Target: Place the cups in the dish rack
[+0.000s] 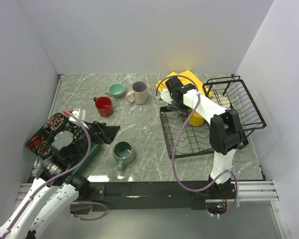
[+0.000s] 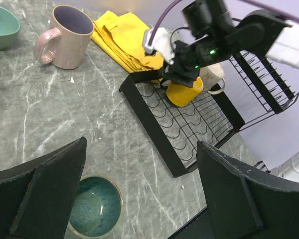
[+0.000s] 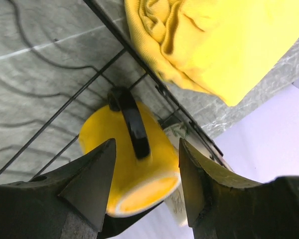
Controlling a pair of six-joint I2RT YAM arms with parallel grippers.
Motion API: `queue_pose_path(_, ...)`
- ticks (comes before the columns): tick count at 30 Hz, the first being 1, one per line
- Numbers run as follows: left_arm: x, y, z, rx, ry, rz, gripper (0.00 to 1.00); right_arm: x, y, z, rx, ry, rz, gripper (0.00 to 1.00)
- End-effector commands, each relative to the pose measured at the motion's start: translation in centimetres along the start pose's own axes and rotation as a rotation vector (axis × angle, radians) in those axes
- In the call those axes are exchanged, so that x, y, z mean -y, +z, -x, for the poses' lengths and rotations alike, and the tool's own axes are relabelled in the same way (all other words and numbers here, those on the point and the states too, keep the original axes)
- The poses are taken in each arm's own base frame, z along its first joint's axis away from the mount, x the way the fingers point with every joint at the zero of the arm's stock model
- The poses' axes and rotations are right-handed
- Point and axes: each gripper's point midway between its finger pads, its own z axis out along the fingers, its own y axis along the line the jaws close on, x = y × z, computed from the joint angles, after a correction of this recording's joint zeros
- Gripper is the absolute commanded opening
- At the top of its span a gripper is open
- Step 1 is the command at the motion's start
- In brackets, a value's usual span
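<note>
A yellow mug (image 3: 162, 164) with a black handle lies on its side on the flat part of the black wire dish rack (image 1: 189, 143), beside a cream mug (image 2: 213, 78). My right gripper (image 3: 147, 144) is open, one finger on either side of the handle, with gaps showing. On the table stand the grey-teal mug (image 1: 123, 153), the red mug (image 1: 104, 106), the beige-pink mug (image 1: 139, 92) and the small teal cup (image 1: 116, 89). My left gripper (image 2: 139, 189) hangs wide open and empty above the table, just left of the grey-teal mug (image 2: 94, 206).
A folded yellow cloth (image 1: 189, 79) lies behind the rack's far left corner. The raised wire basket (image 1: 239, 99) is on the rack's right side. A dark green compartmented tray (image 1: 45, 137) sits at the left edge, near my left arm.
</note>
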Motion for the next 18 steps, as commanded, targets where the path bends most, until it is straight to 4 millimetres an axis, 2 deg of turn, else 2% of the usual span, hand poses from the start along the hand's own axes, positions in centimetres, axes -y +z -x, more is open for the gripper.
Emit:
queue_pose_path(1, 0.7, -0.2, 0.8, 0.020, 0.004, -0.027, 0.96, 1.4, -7.1, 2.2, 0.222, 0.111, 0.009, 0.59)
queue_pose_path(4, 0.8, -0.3, 0.9, 0.023, -0.003, -0.031, 0.96, -0.9, -7.5, 2.3, 0.280, 0.141, 0.087, 0.56)
queue_pose_path(5, 1.0, -0.4, 0.9, 0.025, -0.009, -0.036, 0.96, -1.4, -7.3, 2.2, 0.280, 0.146, 0.098, 0.52)
queue_pose_path(6, 1.0, -0.4, 0.9, 0.025, -0.009, -0.036, 0.96, -2.5, -6.4, 1.5, 0.254, 0.147, 0.121, 0.47)
queue_pose_path(7, 1.1, -0.5, 1.0, 0.027, -0.011, -0.039, 0.96, -2.8, -5.8, 1.3, 0.247, 0.164, 0.122, 0.43)
queue_pose_path(8, 1.1, -0.6, 1.0, 0.029, -0.011, -0.041, 0.96, -3.1, -5.2, 0.8, 0.218, 0.171, 0.113, 0.35)
queue_pose_path(9, 1.1, -0.7, 0.9, 0.026, -0.013, -0.038, 0.96, -3.8, -4.0, 0.0, 0.179, 0.179, 0.127, 0.31)
queue_pose_path(11, 1.2, -0.8, 1.1, 0.028, -0.015, -0.040, 0.96, -3.6, -3.1, -0.7, 0.136, 0.222, 0.093, 0.25)
queue_pose_path(18, 0.9, -1.3, 0.7, 0.023, -0.023, -0.033, 0.96, -4.5, 0.5, -3.4, -0.008, 0.239, 0.037, 0.23)
